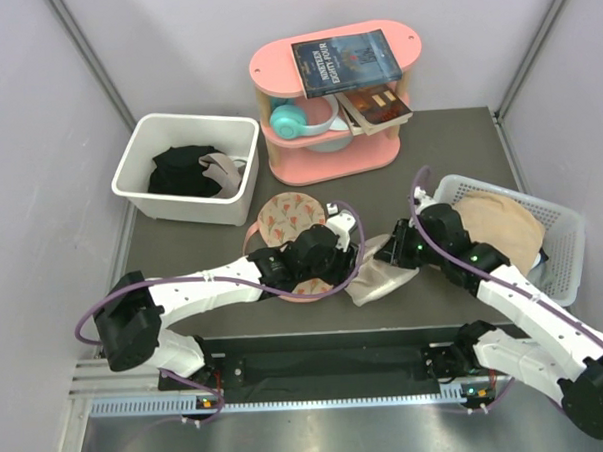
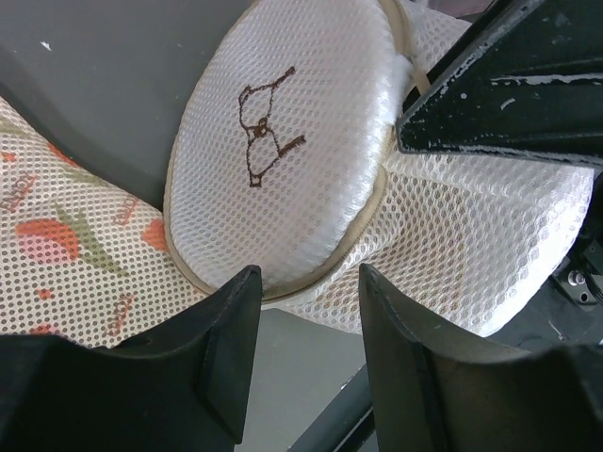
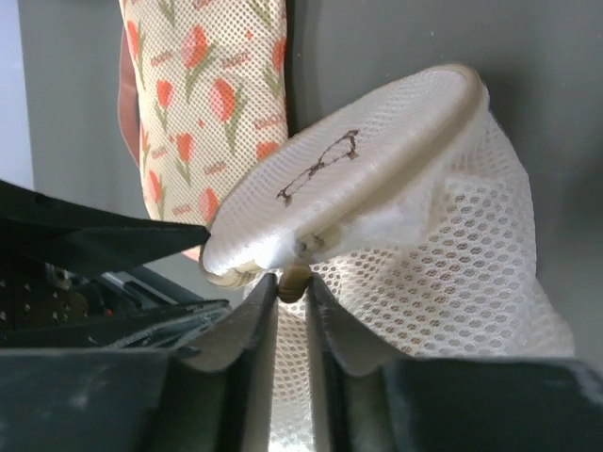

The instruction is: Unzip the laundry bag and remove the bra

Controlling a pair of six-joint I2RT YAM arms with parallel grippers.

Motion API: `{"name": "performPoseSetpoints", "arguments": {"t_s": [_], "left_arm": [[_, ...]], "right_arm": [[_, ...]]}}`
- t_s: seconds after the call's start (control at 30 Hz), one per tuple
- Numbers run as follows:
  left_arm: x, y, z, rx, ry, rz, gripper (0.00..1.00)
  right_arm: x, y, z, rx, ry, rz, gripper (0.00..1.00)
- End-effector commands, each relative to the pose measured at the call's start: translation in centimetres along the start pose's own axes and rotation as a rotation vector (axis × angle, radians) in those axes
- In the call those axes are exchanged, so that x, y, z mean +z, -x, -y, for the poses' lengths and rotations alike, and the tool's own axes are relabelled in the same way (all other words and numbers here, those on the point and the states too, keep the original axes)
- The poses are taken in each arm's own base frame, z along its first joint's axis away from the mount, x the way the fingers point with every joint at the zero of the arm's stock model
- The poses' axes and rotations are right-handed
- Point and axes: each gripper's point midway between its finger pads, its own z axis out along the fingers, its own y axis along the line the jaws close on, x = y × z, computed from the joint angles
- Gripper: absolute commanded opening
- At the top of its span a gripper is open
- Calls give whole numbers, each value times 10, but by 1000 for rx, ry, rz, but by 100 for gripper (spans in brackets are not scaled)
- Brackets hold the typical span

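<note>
The laundry bag [image 1: 376, 279] is a cream-white mesh pouch held up over the dark table between my two grippers. Its round lid [image 2: 283, 160], stitched with a brown bra outline, is tilted up off the mesh body [image 3: 471, 282]. My right gripper [image 3: 292, 282] is shut on a small tan zip pull [image 3: 295, 279] at the lid's rim; in the top view this gripper [image 1: 391, 252] is at the bag's right. My left gripper [image 2: 306, 278] is open, its fingertips at the lid's near rim and holding nothing; from above this gripper [image 1: 343, 264] is at the bag's left. The bra is hidden.
A pink floral flat piece [image 1: 286, 222] lies under my left arm. A white bin [image 1: 143, 143] with black clothes is back left. A pink shelf [image 1: 328, 150] with books and headphones is at the back. A white basket [image 1: 567, 229] holds a beige garment [image 1: 502, 232].
</note>
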Motion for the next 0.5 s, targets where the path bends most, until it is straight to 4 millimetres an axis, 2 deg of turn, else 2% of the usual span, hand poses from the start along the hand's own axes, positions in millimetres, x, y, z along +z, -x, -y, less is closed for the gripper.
{"name": "performPoseSetpoints", "arguments": {"t_s": [0.0,0.07,0.27,0.33,0.4,0.43,0.47], "left_arm": [[-1,25,10,10,-21,76,51],[0,24,8,3,-12,70,53],[3,24,10,-68,-8,72,56],[4,26,5,-100,37,67,56],[-5,36,-6,-127,126,69,63],[-14,52,-4,-164,135,103,64],[-21,51,-8,-175,162,91,66]], "right_arm": [[2,16,-20,-20,70,49,11],[2,18,-20,-24,68,57,0],[-8,37,-32,-56,83,116,0],[-11,44,-38,-68,88,124,0],[-17,53,-46,-81,102,142,0],[-18,55,-47,-87,99,150,0],[-20,60,-49,-89,100,163,0]]}}
